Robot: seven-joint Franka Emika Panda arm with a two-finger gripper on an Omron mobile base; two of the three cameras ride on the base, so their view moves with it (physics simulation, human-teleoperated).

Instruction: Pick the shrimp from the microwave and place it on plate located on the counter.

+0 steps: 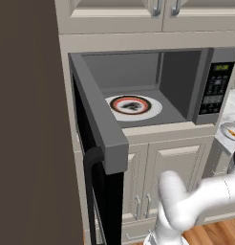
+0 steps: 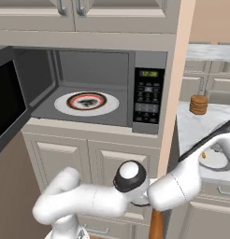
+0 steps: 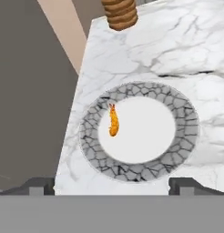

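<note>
The small orange shrimp point(image 3: 113, 122) lies on the pale centre of the plate point(image 3: 180, 136), close to its left inner rim. This plate has a grey crackled rim and rests on the marbled counter point(image 3: 145, 45). My gripper point(image 3: 113, 186) hovers above the plate, open, its fingertips point(image 3: 41, 185) spread wide with nothing between them. From the left base view the plate point(image 1: 229, 128) with the shrimp point(image 1: 232, 133) sits at the far right. The microwave point(image 1: 186, 81) stands open and holds a white plate with a red-and-black ring point(image 1: 133, 106).
The microwave door point(image 1: 98, 119) swings out far to the left at chest height. A stack of brown round pieces point(image 2: 198, 104) stands at the back of the counter. The counter's left edge point(image 3: 73, 118) drops off just beside the plate.
</note>
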